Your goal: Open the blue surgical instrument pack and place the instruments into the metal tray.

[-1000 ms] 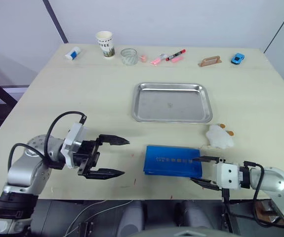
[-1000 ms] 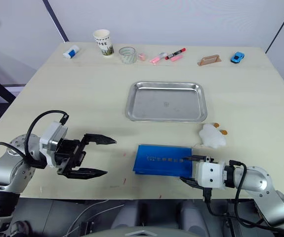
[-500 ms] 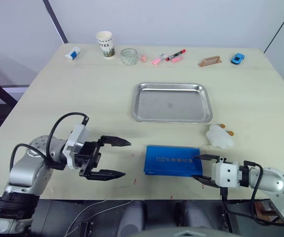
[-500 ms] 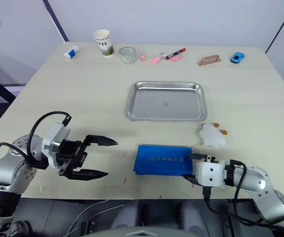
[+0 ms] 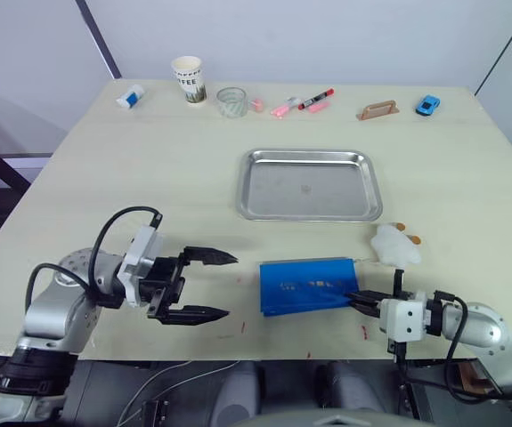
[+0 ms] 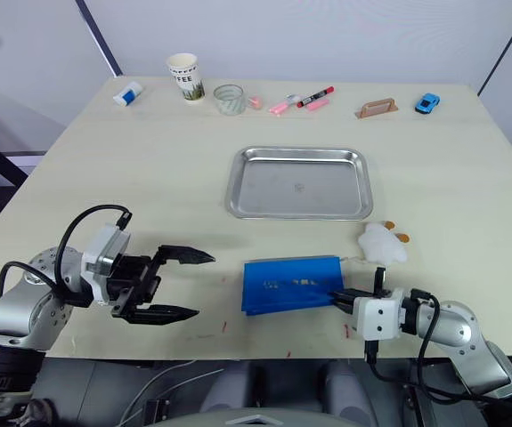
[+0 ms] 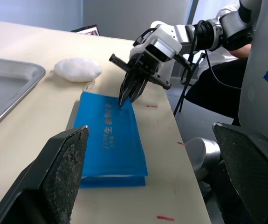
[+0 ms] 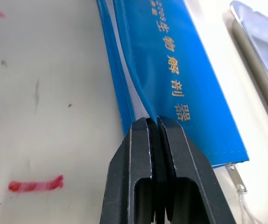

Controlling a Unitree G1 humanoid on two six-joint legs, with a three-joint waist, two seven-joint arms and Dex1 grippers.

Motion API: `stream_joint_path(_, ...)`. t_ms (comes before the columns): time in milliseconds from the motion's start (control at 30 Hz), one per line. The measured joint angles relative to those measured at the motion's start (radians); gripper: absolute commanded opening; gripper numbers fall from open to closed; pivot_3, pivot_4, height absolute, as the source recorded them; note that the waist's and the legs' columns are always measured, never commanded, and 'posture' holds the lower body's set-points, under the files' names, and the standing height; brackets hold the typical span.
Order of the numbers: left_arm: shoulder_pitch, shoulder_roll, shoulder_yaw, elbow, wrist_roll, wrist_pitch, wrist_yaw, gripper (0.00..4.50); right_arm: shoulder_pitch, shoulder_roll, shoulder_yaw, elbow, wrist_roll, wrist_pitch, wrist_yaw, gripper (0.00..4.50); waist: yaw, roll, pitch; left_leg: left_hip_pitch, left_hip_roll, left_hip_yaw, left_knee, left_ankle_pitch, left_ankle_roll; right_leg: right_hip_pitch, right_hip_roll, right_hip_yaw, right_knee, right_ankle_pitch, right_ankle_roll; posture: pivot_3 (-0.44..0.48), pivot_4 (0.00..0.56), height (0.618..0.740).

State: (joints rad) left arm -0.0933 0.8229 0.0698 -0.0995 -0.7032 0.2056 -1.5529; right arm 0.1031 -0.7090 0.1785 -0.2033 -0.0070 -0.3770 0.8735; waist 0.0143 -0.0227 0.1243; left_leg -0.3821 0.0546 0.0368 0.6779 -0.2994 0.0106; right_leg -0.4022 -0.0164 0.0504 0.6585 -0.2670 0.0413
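The left gripper (image 5: 209,285) hovers over the pale matte table (image 5: 149,178) with its two black tapered fingers spread wide, holding nothing. Just to its right lies the flat glossy blue surgical instrument pack (image 5: 307,286), its right edge pinched between the closed fingers of the right gripper (image 5: 359,299). The shiny rounded-corner metal tray (image 5: 310,184) sits beyond the pack, apart from it

The blue surgical instrument pack (image 5: 307,286) is flat and closed, low in the middle of the picture. The shiny metal tray (image 5: 310,184) sits just above it, with nothing inside.
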Motion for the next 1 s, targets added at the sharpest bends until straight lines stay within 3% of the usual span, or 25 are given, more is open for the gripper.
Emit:
stream_joint_path(267, -0.003, -0.024, 0.032, 0.012, -0.020, 0.056, 0.037, 4.50, -0.064, -0.123, -0.073, -0.235, 0.352, 0.438, 0.092, 0.07, 0.000, 0.001, 0.001, 0.000, 0.000, 0.000, 0.000, 0.000, 0.000, 0.000, 0.000, 0.000, 0.000, 0.000, 0.000, 0.000, 0.150, 0.740)
stream_joint_path(433, -0.049, -0.083, 0.046, 0.050, -0.027, 0.092, 0.111, 4.50, -0.242, -0.235, -0.117, -0.269, 0.615, 0.858, 0.130, 0.07, 0.001, 0.001, 0.001, -0.001, 0.000, -0.002, 0.000, 0.000, 0.000, 0.000, 0.000, -0.002, 0.000, 0.000, 0.000, 0.000, 0.150, 0.740)
stream_joint_path(833, -0.093, -0.124, 0.054, 0.101, -0.026, 0.102, 0.110, 4.50, -0.602, -0.304, -0.025, -0.078, 0.746, 1.278, 0.347, 0.07, -0.001, 0.002, 0.002, -0.002, 0.000, -0.002, 0.000, 0.000, 0.000, -0.001, -0.001, -0.002, 0.000, 0.000, 0.000, 0.000, 0.150, 0.740)
stream_joint_path(1000, -0.088, -0.131, 0.054, 0.110, -0.005, 0.068, 0.093, 4.50, -0.685, -0.281, 0.069, -0.009, 0.713, 1.331, 0.421, 0.07, 0.000, 0.002, 0.002, -0.002, 0.000, -0.002, 0.000, 0.000, 0.000, -0.001, -0.001, -0.002, 0.000, 0.000, 0.000, 0.000, 0.150, 0.740)
